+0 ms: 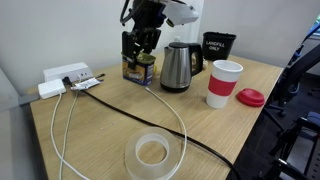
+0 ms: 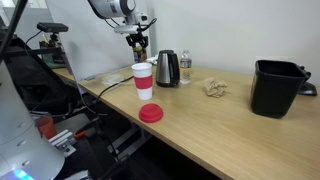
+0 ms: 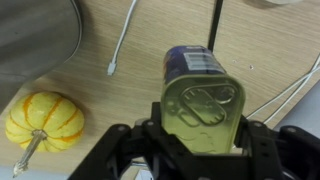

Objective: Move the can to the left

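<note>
I am seeing the can filling the middle of the wrist view, its gold pull-tab top facing the camera and a dark label band showing on the side beyond. The claw is straddling it, with one black finger lying against each side of the rim, so I am reading it as clamped narrowly on the can. In an exterior view the can is under the claw at the back of the worktop. Whether its base is resting on the wood or lifted off it, I cannot tell for sure.

Just beside the can, the steel kettle is standing upright, and a small yellow gourd is lying near it in the wrist view. Further along, a black tub is standing behind a white-and-red paper cup, with a red lid lying flat next to the cup. On the can's other side, a white power strip is feeding a black cable and a white cable across the wood. A clear tape roll is lying near the front edge.
</note>
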You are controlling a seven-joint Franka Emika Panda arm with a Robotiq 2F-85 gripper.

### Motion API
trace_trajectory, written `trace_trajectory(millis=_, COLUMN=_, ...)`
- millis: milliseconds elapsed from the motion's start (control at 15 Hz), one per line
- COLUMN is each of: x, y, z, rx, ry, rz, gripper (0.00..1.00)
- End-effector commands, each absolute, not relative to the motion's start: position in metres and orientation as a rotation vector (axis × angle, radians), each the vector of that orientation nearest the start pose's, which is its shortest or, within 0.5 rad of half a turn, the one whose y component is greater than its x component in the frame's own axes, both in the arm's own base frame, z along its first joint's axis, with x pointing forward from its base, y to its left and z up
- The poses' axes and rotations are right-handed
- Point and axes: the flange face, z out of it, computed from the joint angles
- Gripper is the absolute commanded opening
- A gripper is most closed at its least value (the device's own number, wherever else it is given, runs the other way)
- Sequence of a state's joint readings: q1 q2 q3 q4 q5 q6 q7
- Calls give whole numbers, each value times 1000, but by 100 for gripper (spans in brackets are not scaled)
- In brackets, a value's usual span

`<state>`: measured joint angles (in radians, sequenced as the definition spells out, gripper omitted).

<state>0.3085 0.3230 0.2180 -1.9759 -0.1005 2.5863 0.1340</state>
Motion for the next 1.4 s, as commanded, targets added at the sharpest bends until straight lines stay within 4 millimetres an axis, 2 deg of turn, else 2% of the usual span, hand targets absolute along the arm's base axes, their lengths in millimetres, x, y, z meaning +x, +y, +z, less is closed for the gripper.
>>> trace_trajectory(millis=0, x=564, y=325, z=326, rx=-2938, ry=-670, rz=-431, gripper=38)
trace_trajectory(millis=200, x=568, y=327, z=303, rx=-2955, ry=-704, rz=-404, gripper=38)
trace_trajectory(millis=667, x=576, y=308, z=261, rx=-3024, ry=-695, rz=-357, gripper=38)
trace_trajectory(millis=933, x=573, y=307, z=248, rx=-3034, ry=-685, rz=-318, gripper=38)
trace_trajectory(millis=1133, x=571, y=310, z=247, rx=-3031, ry=-684, rz=-305, gripper=38)
trace_trajectory(millis=1200, x=571, y=310, z=248, rx=-3027, ry=-681, rz=-302, gripper=47)
trace_trajectory(millis=1267, x=572, y=310, z=250, rx=-3025, ry=-685, rz=-300, gripper=88)
trace_trajectory(millis=1333, x=572, y=310, z=252, rx=-3025, ry=-685, rz=-299, gripper=88)
